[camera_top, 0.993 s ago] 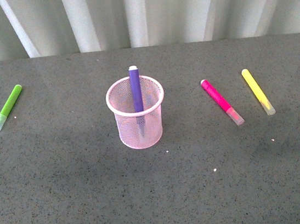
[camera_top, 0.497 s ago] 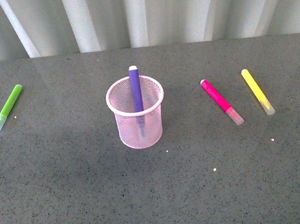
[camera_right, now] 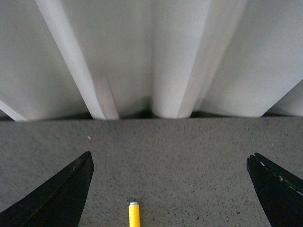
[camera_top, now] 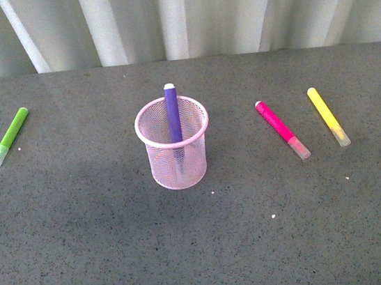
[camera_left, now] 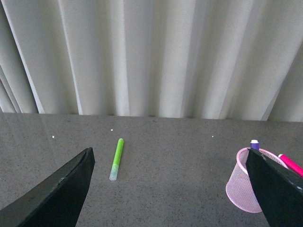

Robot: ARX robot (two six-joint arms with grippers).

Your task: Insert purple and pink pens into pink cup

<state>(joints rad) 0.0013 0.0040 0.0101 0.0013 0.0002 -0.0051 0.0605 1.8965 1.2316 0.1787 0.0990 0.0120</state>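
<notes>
both jaws spread wide and empty, left and right alike, held above the tabletop (camera_top: 121,257). purple pen (camera_top: 171,110) stands upright in pink cup (camera_top: 162,169), so half done. pink pen (camera_top: 277,125) lies flat to the cup's right, apart from it. next looks like a right-arm pick of it, lift, drop through the rim. yellow marker (camera_top: 327,115) lies near it, roughly parallel: easy wrong grab. green marker (camera_top: 10,135) far left, no obstacle.

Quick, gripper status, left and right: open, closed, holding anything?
Left gripper: open, holding nothing.
Right gripper: open, holding nothing.
</notes>
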